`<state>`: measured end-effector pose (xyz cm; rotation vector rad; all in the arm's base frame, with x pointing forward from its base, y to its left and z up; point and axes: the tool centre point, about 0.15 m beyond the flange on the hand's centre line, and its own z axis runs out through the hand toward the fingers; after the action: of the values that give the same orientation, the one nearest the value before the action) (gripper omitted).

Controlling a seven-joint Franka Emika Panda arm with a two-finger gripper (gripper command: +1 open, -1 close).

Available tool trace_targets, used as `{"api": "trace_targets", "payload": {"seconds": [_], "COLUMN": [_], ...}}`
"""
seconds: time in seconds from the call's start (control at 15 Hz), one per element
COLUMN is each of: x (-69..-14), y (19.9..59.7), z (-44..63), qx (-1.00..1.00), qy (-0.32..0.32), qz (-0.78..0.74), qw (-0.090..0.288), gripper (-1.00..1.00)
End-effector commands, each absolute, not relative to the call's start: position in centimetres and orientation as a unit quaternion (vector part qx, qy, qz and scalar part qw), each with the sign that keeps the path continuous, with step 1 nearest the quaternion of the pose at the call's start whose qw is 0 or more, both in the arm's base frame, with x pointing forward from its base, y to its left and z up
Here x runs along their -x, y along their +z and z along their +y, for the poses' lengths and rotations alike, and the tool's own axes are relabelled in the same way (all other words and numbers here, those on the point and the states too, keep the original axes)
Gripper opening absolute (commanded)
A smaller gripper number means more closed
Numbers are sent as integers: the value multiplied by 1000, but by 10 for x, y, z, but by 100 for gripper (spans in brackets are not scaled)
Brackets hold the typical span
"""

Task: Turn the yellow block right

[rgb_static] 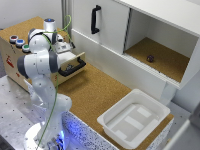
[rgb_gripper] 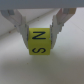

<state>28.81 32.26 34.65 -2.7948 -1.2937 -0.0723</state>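
Note:
The yellow block is a small cube with black letters N and S on its faces. In the wrist view it sits between my gripper; one fingertip presses one side and the other the opposite side, so the gripper is shut on it. The block rests on or just above a pale surface. In the exterior view my gripper is down at the open drawer on the exterior view's left, and the arm hides the block there.
The drawer has a black handle. A white cabinet door with a black handle stands behind it. An open compartment holds a small dark roundish object. A white tray sits on the cork top. A yellow-green cable runs along the arm.

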Motion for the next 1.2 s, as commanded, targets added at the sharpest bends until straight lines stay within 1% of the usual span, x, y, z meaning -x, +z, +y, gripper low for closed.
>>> {"api": "trace_targets", "payload": {"seconds": [0.0,0.13,0.2,0.27,0.47,0.53,0.6,0.73,0.87,0.93,1.13], "x": [-288,-292,-296,-300,-319,-325,-332,-344,-351,-351,-337], "y": [340,325,321,319,313,311,312,316,321,330,346], "z": [307,304,303,303,302,303,309,310,305,302,296], "qx": [970,981,984,987,992,992,993,992,992,992,991], "qy": [-26,-15,-18,-29,-98,-98,-107,-120,-117,-124,-131], "qz": [-222,-149,-117,-97,-26,-12,-12,-8,2,3,-3], "qw": [99,124,131,126,73,75,55,34,40,37,39], "gripper": [-100,-100,-100,-100,-100,-100,-100,-100,-100,100,100]}}
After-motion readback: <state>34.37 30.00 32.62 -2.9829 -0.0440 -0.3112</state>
